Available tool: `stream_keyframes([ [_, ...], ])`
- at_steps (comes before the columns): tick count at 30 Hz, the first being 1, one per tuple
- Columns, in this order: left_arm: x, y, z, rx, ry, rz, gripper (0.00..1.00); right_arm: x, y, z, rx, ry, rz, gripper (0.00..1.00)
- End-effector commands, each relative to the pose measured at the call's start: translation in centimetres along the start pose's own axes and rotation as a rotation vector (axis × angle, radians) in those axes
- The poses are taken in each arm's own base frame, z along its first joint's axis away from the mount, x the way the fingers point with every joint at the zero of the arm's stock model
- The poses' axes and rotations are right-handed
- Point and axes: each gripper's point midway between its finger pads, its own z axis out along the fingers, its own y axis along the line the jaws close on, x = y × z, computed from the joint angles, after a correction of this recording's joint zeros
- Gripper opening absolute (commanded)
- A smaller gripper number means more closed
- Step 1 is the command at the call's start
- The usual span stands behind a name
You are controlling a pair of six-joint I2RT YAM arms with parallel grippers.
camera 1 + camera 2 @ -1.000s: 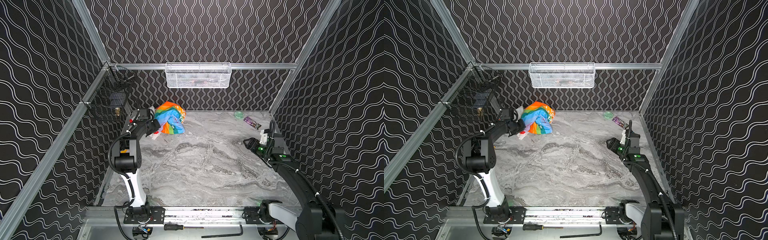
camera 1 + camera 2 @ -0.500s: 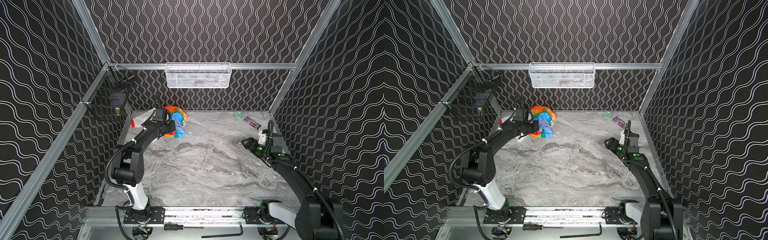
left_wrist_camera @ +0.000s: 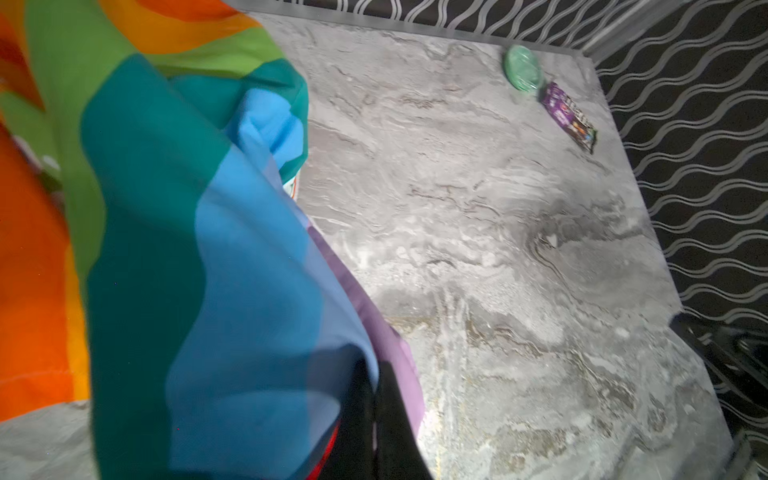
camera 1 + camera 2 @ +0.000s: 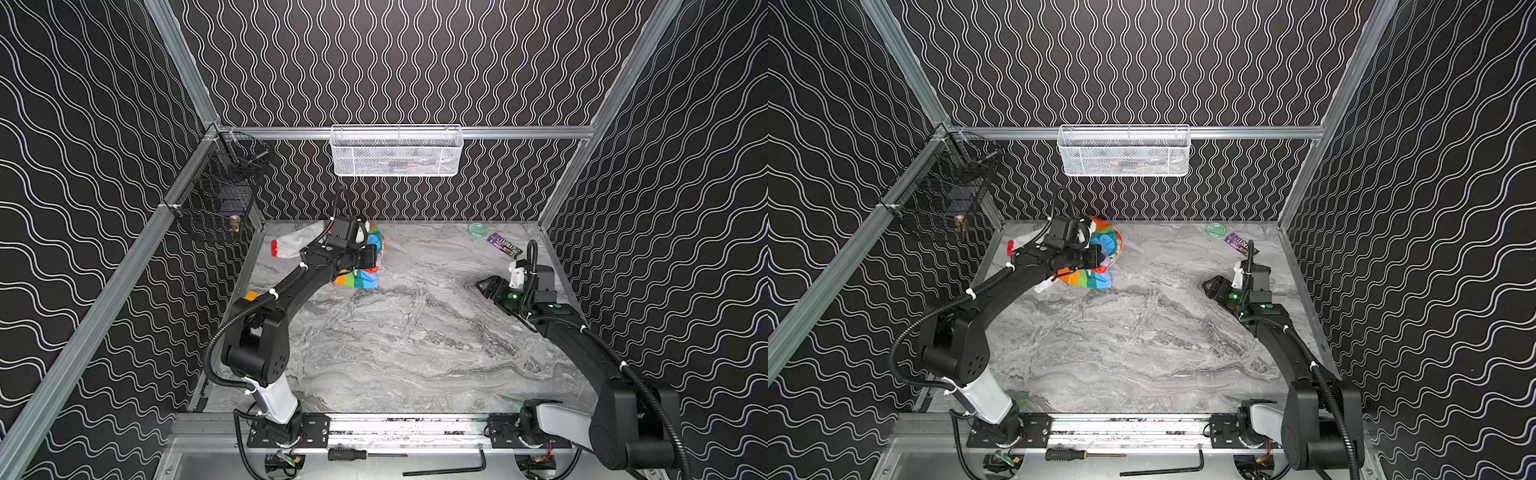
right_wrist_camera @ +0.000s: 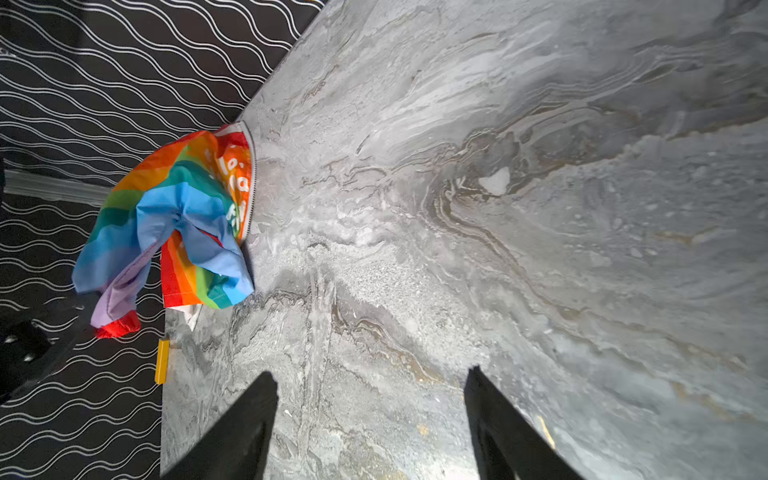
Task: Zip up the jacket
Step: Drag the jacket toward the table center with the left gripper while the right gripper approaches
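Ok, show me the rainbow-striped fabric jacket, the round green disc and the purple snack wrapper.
rainbow-striped fabric jacket (image 5: 183,208): right wrist view, on its light blue stripe.
round green disc (image 3: 521,68): left wrist view, on its centre.
purple snack wrapper (image 3: 568,115): left wrist view, on its middle.

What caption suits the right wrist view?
Open right gripper over grey marble table, facing the crumpled rainbow-striped jacket.
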Motion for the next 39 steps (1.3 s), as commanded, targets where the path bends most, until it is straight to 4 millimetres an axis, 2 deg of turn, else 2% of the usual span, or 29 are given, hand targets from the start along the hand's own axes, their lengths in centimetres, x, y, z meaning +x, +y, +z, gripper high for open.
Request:
stream_keyframes([
  [1,0.0,-3.3,-0.5,0.096,-0.002,0.079,0.00,-0.6,1.4,0.3,-0.042,-0.014,-0.013,0.73],
  [7,1.4,-8.3,-0.6,0.204,0.021,0.144,0.00,-0.3,2.7,1.1,-0.063,0.013,-0.030,0.73],
  [21,6.7,-19.8,-0.3,0.392,0.080,0.330,0.00,-0.2,4.8,2.0,-0.096,0.045,-0.044,0.74],
  [23,7.7,-21.1,0.0,0.413,0.099,0.355,0.02,-0.3,4.9,2.2,-0.100,0.048,-0.042,0.74],
  [25,8.6,-22.0,0.2,0.432,0.115,0.375,0.09,-0.3,5.0,2.2,-0.103,0.049,-0.040,0.74],
  [27,9.4,-22.6,0.4,0.439,0.127,0.387,0.30,-0.3,5.1,2.3,-0.102,0.051,-0.041,0.74],
  [29,9.9,-22.6,0.4,0.439,0.131,0.389,0.43,-0.3,5.1,2.3,-0.100,0.054,-0.043,0.74],
  [31,10.1,-22.2,0.1,0.426,0.123,0.387,0.51,-0.3,5.2,2.4,-0.099,0.057,-0.049,0.75],
  [36,10.2,-20.3,-1.0,0.346,0.101,0.394,0.55,-0.2,5.1,3.0,-0.086,0.074,-0.051,0.75],
  [39,9.6,-18.0,-1.4,0.236,0.075,0.386,0.57,0.0,5.1,3.7,-0.071,0.089,-0.053,0.75],
])
